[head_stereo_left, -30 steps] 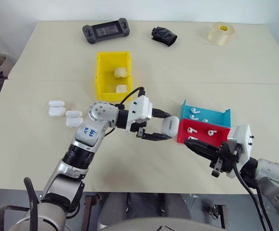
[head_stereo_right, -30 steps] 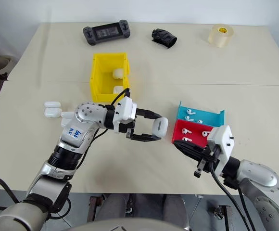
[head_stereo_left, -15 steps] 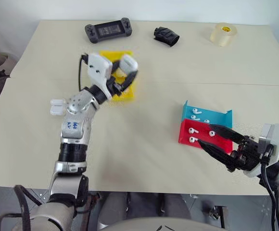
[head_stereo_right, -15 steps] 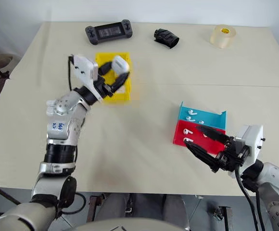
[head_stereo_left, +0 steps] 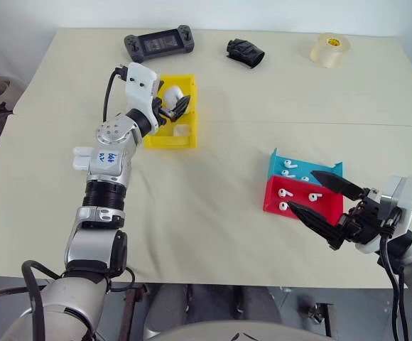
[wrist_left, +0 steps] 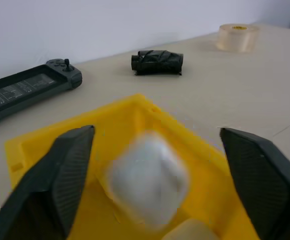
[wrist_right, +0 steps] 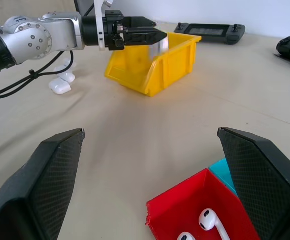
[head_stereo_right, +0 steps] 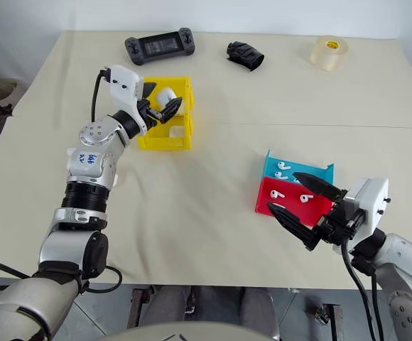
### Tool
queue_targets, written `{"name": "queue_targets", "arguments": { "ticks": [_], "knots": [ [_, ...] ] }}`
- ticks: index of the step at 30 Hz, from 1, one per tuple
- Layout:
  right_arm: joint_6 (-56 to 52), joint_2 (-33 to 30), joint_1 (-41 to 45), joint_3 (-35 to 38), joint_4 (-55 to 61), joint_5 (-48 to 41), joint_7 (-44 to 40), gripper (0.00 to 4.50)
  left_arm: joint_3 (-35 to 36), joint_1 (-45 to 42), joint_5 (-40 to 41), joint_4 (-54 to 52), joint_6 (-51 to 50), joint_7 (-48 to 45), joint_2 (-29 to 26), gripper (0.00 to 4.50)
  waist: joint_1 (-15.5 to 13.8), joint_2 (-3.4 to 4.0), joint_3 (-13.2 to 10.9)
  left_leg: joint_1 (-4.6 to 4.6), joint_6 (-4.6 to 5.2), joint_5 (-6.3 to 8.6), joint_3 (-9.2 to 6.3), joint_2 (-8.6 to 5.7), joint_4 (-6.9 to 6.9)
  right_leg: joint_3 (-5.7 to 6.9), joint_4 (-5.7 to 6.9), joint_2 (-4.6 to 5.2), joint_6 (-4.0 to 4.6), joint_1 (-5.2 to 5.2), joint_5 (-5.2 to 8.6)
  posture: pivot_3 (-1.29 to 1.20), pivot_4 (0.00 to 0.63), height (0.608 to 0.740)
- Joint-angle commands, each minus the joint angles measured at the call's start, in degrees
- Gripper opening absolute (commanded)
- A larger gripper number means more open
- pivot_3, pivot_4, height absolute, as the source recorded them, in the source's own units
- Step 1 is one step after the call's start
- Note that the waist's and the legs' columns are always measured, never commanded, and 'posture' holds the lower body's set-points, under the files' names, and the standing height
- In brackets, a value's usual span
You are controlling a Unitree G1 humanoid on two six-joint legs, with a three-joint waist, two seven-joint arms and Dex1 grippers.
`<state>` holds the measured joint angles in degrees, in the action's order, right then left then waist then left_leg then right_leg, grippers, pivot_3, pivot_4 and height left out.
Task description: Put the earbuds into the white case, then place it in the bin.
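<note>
The bin (head_stereo_left: 160,140) is bright yellow plastic with a smooth, slightly shiny wall, and the white case (head_stereo_right: 165,99) over it looks like glossy plastic, though it is blurred. The earbuds (head_stereo_left: 284,192) are glossy white plastic in a red plastic tray (head_stereo_left: 324,206). The table (head_stereo_left: 213,227) is a matt cream surface, and the tape roll (head_stereo_left: 329,49) at the far right appears translucent and shiny.

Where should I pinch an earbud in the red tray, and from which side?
Probably across its stem, from straight above: the earbud lies flat on the floor of the red tray, and the tray's raised walls would likely block fingers coming in sideways.
</note>
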<state>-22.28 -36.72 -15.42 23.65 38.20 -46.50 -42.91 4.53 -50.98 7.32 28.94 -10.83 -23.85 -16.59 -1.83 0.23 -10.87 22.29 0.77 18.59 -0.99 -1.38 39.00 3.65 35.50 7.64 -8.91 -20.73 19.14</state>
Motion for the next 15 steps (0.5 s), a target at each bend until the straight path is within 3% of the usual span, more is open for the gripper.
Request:
{"name": "queue_targets", "arguments": {
  "ticks": [1, 5, 9, 15],
  "knots": [
    [1.91, 0.91, -0.70, 0.52, 1.36, 0.10, -0.28, 4.50, 0.87, 1.65, 3.37, -8.97, 2.24, -4.26, -0.96, 4.47, 0.09, 0.00, 0.00, 0.00, -0.01, 0.00, 0.00, 0.02, 0.00, 0.00, 0.00, 0.00, 0.00, -0.01, 0.00, 0.00, 0.150, 0.740],
    [2.43, 0.86, 0.30, -0.28, -0.99, 0.55, -1.66, 4.50, 2.07, 9.02, 9.77, -21.48, -3.27, -11.52, -4.68, 4.47, 0.67, 0.01, 0.01, -0.04, -0.03, 0.00, 0.01, 0.10, -0.03, -0.03, 0.02, -0.01, 0.00, 0.00, 0.00, 0.00, 0.150, 0.740],
    [2.67, -0.31, 2.70, -1.15, -4.72, 1.53, -4.47, 4.50, 1.27, 19.67, 15.25, -31.79, -6.75, -23.89, -12.83, 4.47, 1.29, 0.05, 0.03, -0.15, -0.12, -0.02, 0.04, 0.21, -0.13, -0.07, 0.04, -0.09, 0.08, 0.01, 0.04, 0.00, 0.150, 0.740],
    [3.23, -2.55, 7.21, -1.64, -11.09, 3.02, -9.06, 4.50, 5.49, 31.46, 19.40, -34.84, 0.58, -35.67, -19.66, 4.47, 0.33, 0.06, 0.02, -0.16, -0.11, -0.02, -0.01, 0.33, -0.08, -0.08, -0.01, 0.00, 0.10, 0.08, 0.05, 0.00, 0.150, 0.740]
  ]
}}
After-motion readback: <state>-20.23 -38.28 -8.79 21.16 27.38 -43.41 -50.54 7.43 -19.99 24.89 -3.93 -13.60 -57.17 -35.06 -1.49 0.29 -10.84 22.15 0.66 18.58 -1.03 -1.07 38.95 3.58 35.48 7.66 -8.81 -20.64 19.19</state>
